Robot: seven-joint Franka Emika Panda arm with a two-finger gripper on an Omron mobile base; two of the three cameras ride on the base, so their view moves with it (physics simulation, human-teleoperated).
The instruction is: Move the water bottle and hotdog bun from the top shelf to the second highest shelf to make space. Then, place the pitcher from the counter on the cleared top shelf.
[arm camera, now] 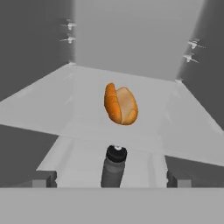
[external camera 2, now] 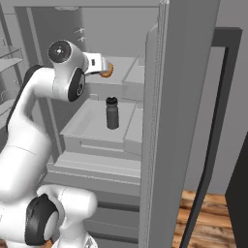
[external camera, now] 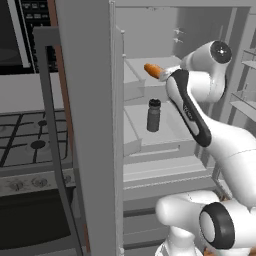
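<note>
The orange-brown hotdog bun (arm camera: pixel 120 104) lies on the top shelf (arm camera: pixel 61 103) of the open fridge, straight ahead of my gripper (arm camera: pixel 111 179). The gripper is open wide, and its fingertips (arm camera: pixel 43 178) stand short of the bun with nothing between them. From the right base view the gripper (external camera 2: pixel 102 69) reaches in close to the bun (external camera 2: pixel 107 70); from the left, the bun (external camera: pixel 152 70) pokes out beside my forearm. The dark grey water bottle (external camera: pixel 153 115) (external camera 2: pixel 112 113) (arm camera: pixel 113 166) stands upright on the second highest shelf (external camera: pixel 172 127) below. The pitcher and the counter are out of view.
The open fridge door (external camera: pixel 85 125) (external camera 2: pixel 181 121) stands as a tall panel beside the opening. A black gas stove (external camera: pixel 30 137) and an oven front lie to the left. The fridge's side wall mirrors the second shelf's left edge. Door racks (external camera: pixel 245 100) hang on the right.
</note>
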